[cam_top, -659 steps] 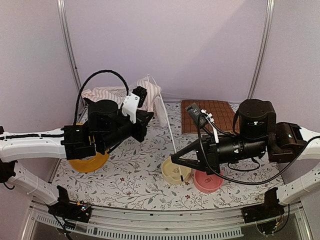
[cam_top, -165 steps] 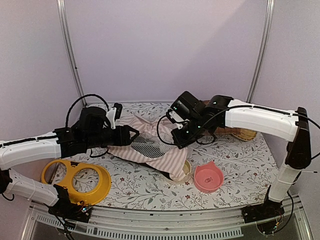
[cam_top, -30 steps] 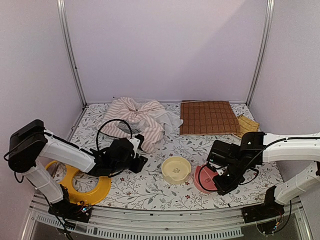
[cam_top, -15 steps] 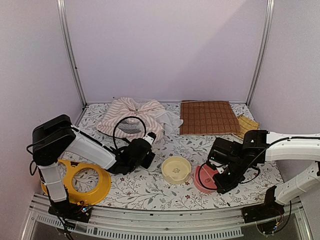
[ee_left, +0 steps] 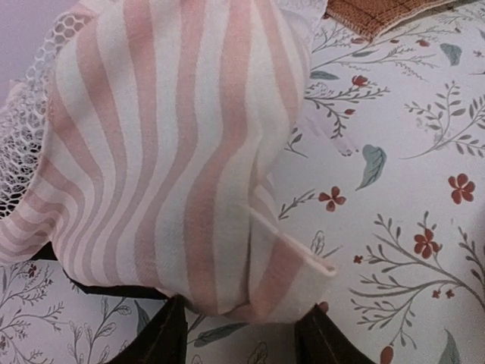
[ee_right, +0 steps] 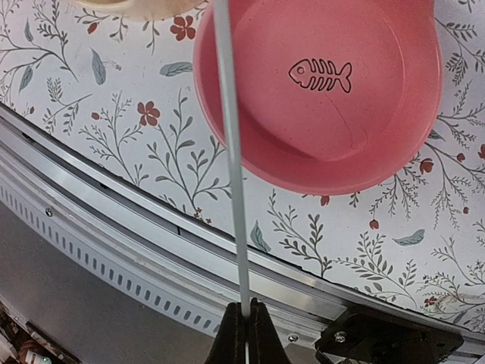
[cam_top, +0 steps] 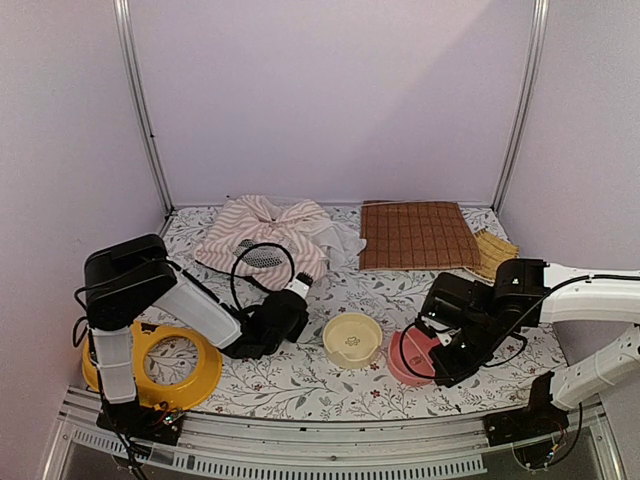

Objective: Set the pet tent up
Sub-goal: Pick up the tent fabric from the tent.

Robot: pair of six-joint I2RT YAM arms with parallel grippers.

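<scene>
The pet tent (cam_top: 265, 235) lies collapsed at the back left, a heap of pink-and-white striped fabric with white mesh. In the left wrist view its striped fabric (ee_left: 174, 152) fills the upper left of the frame, and a striped fabric corner sticks out at the lower right. My left gripper (cam_top: 298, 292) (ee_left: 242, 334) is open, its fingers either side of the fabric's near edge. My right gripper (cam_top: 443, 372) (ee_right: 246, 305) hovers above the front rail. It is shut on a thin pale pole (ee_right: 231, 152) that runs across the pink bowl (ee_right: 333, 98).
A cream bowl (cam_top: 352, 338) and the pink bowl (cam_top: 408, 357) sit at the front middle. A yellow two-ring stand (cam_top: 150, 365) is at the front left. A brown quilted mat (cam_top: 415, 235) and a wicker piece (cam_top: 497, 250) lie at the back right. The metal front rail (ee_right: 151, 227) runs below.
My left arm has folded up and its gripper has come down and forward, closer to the tent's near edge. The right arm has moved down and to the right and still holds the pole.
</scene>
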